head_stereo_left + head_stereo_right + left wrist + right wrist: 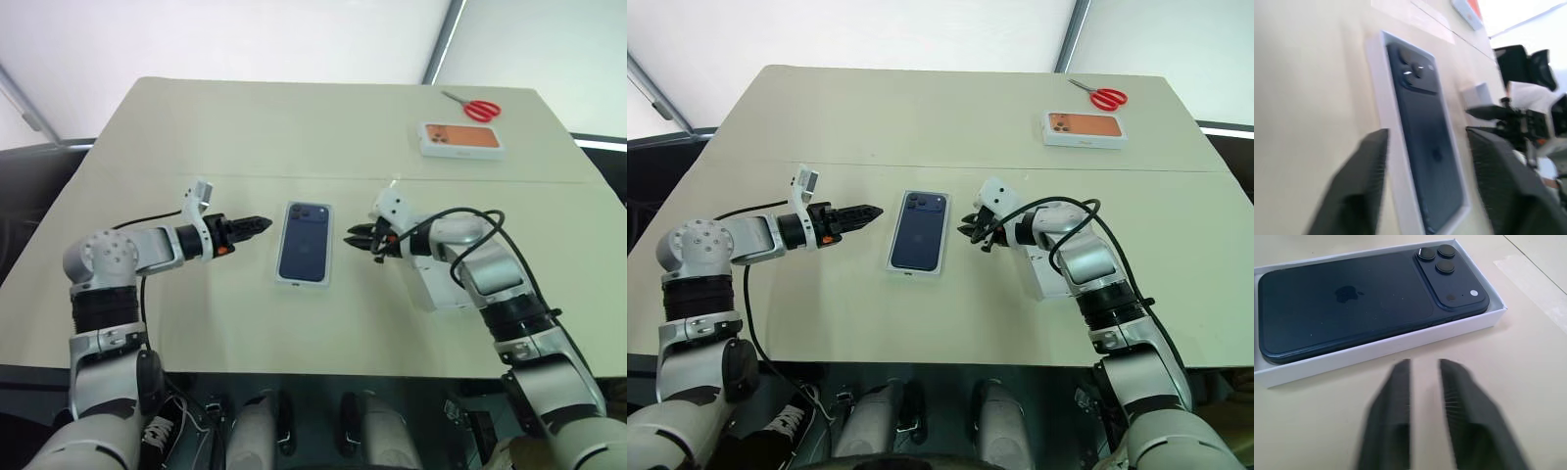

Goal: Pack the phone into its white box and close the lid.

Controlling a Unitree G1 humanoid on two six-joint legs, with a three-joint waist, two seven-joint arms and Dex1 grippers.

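The phone (304,239) lies back-up inside the white box (303,282), which sits near the middle of the surface (294,127). Its long axis runs away from the robot, leaning slightly to the right at the far end, and the square camera cluster sits at the far left corner. The box walls show as a thin white border all round the dark navy body; the box stands uncovered.

The left gripper (263,225) is just beside the box's left long side, pointing across toward it and not touching. In the left wrist view its jaws stand apart with nothing between them. The right gripper (351,238) is just beside the box's right long side, pointing back at the left one, also clear of the cardboard. In the right wrist view its jaws are nearly together, a narrow slit left between them, clenched on nothing.

Under the right forearm lies a flat white cardboard piece (441,292), partly hidden by the arm; which piece it is cannot be told. At the far right of the surface rests another white box printed with an orange phone picture (462,139), and just beyond it a pair of red-handled scissors (474,107). Both lie well apart from the grippers, and nothing stands between the jaws and the box.
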